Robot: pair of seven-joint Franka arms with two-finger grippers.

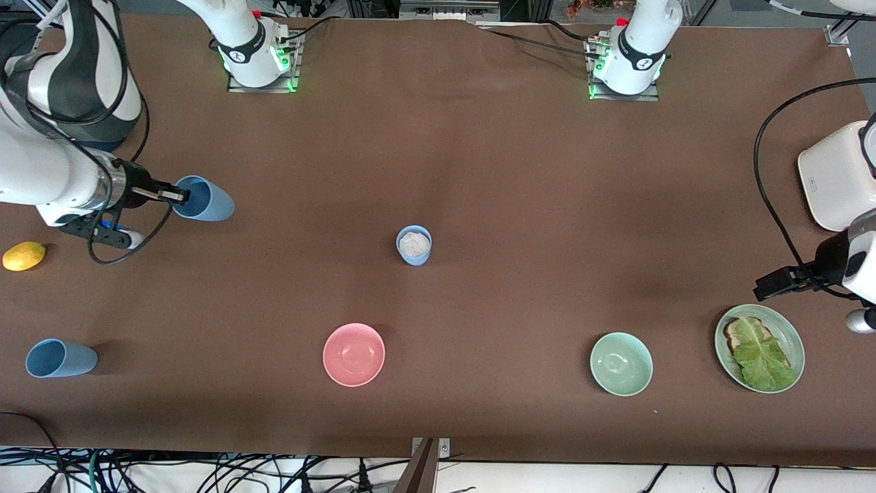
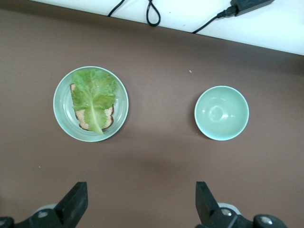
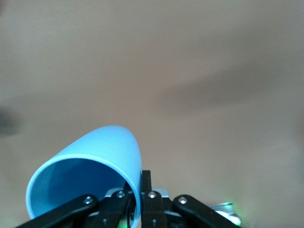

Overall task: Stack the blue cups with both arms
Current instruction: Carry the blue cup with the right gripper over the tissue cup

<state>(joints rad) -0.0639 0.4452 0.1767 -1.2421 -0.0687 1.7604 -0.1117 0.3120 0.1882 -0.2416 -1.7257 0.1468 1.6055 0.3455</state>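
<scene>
My right gripper (image 1: 179, 196) is shut on the rim of a light-blue cup (image 1: 209, 200), one finger inside the mouth and one outside (image 3: 139, 187). That cup (image 3: 95, 161) hangs roughly upright over the right arm's end of the table. A second blue cup (image 1: 414, 245) stands upright mid-table with something white inside. A third (image 1: 61, 358) stands upright, nearer to the front camera at the right arm's end. My left gripper (image 1: 770, 283) hangs open and holds nothing (image 2: 141, 202), over bare table beside the plate.
A lemon (image 1: 24, 256) lies at the right arm's end. A pink bowl (image 1: 354, 354) and a pale green bowl (image 1: 621, 363) (image 2: 221, 112) sit near the front edge. A green plate (image 1: 788, 326) (image 2: 61, 109) carries toast and lettuce. A white appliance (image 1: 835, 174) stands at the left arm's end.
</scene>
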